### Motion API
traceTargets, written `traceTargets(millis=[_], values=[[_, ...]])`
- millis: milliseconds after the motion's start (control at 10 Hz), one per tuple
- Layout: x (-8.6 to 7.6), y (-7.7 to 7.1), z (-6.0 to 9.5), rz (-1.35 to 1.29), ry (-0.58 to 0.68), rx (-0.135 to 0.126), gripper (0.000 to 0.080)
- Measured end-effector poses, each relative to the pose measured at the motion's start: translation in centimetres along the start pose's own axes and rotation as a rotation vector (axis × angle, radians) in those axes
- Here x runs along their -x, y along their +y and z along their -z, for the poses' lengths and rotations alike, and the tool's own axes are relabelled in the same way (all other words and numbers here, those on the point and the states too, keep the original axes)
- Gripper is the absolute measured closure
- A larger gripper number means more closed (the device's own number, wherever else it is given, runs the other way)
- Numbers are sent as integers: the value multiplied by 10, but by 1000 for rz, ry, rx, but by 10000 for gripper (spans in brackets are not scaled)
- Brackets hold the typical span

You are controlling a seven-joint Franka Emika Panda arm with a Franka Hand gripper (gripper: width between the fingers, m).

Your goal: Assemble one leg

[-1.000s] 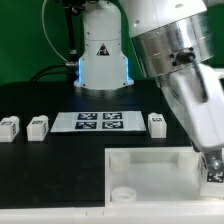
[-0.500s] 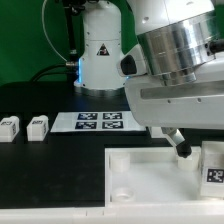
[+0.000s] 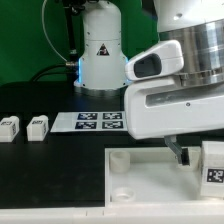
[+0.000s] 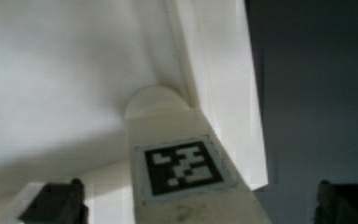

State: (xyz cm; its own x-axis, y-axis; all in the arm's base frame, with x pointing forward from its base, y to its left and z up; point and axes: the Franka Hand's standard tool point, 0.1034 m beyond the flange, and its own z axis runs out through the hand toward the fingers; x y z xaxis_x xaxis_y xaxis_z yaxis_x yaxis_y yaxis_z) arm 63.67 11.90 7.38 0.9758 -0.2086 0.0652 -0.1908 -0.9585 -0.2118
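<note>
Exterior view: two spare legs lie on the table, untouched; one leg stands upright at the panel corner nearest the exterior view's right.

Wrist view: claw fingers apart, flanking that leg, apparently seated; fastening unconfirmed.

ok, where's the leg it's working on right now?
At the exterior view's far right, the leg stands at the white panel's corner; in the wrist view it sits between the open pincer's fingers, not gripped.
</note>
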Motion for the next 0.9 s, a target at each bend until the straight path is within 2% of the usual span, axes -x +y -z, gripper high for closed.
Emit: traceTargets(millis=[100,200,300,400,600,700,800,900], values=[[0,0,0,-53,-1,-1,275],[0,0,0,-69,-1,0,275],[1,1,-1,-162,-2,-1,419],[1,6,-2,-274,-4,6,493],[2,5,-2,-467,-1,3,496],[4,5,-3,-601,28,-8,496],[6,5,-5,-804,50,-37,496],[6,5,-5,-971,45,-79,497]])
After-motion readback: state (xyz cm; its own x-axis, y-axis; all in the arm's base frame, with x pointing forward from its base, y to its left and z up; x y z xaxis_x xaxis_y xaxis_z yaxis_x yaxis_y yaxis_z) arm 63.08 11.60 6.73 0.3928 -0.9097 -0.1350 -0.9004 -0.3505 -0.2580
